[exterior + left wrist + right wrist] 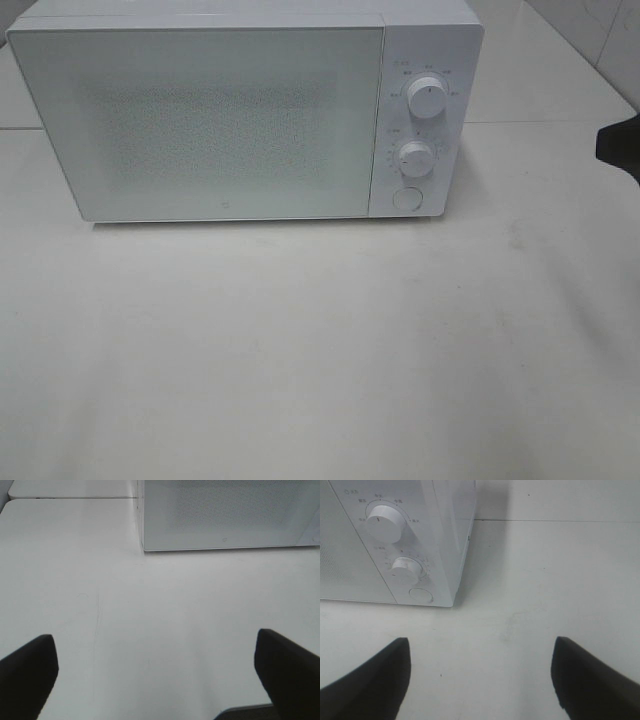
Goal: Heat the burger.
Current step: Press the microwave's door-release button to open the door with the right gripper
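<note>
**A:** Start on the left. What is the left gripper doing?

**B:** The left gripper (154,645) hangs over bare table (150,595), its fingers (30,675) spread wide with nothing between them. The microwave (225,515) stands ahead of the fingertips, well apart, and its near corner lines up with the gap between them.

**A:** Why so far back?

**B:** My guess is that it leaves the door (200,110) room to swing. The jaws are spread ready for a grab.

**A:** And the burger?

**B:** No view shows it. The door is shut and its panel is speckled and opaque (nothing shows through), so I cannot tell whether the burger sits inside or off camera. Nothing lies on the table near either pair of fingers.

**A:** What about the controls?

**B:** There are two knobs, the upper (427,98) above the lower (414,156), with a round button (406,197) below them.

**A:** And the right side?

**B:** The right gripper (481,642) is also released and empty. The knobs and button lie ahead of the finger nearer the microwave, apart from it. That looks like a waiting pose facing the controls, which suits pressing or turning once the food is in.
</note>
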`<state>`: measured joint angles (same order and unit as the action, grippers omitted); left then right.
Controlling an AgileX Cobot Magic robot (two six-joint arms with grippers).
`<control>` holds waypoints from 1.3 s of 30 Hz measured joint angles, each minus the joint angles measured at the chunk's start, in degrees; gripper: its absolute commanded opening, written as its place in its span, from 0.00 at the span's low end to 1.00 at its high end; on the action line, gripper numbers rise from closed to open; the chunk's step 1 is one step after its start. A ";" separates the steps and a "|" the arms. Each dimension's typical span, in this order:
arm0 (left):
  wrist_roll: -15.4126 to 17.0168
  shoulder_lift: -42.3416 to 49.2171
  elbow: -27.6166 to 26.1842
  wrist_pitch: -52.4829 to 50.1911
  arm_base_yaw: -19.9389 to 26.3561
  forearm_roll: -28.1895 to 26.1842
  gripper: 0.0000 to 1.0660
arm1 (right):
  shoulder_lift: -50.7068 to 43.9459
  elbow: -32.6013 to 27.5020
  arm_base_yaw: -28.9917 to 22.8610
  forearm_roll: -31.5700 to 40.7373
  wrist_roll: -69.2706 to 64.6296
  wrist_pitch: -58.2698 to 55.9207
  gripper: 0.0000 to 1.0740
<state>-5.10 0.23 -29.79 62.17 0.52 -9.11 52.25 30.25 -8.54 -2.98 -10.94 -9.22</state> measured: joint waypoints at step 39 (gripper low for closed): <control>0.00 0.00 0.00 0.00 0.00 0.00 0.94 | 30.31 -13.46 -0.11 7.73 8.54 53.51 0.70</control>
<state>-5.10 0.23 -29.79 62.17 0.52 -9.11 82.56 16.79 -8.65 4.76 -2.41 44.29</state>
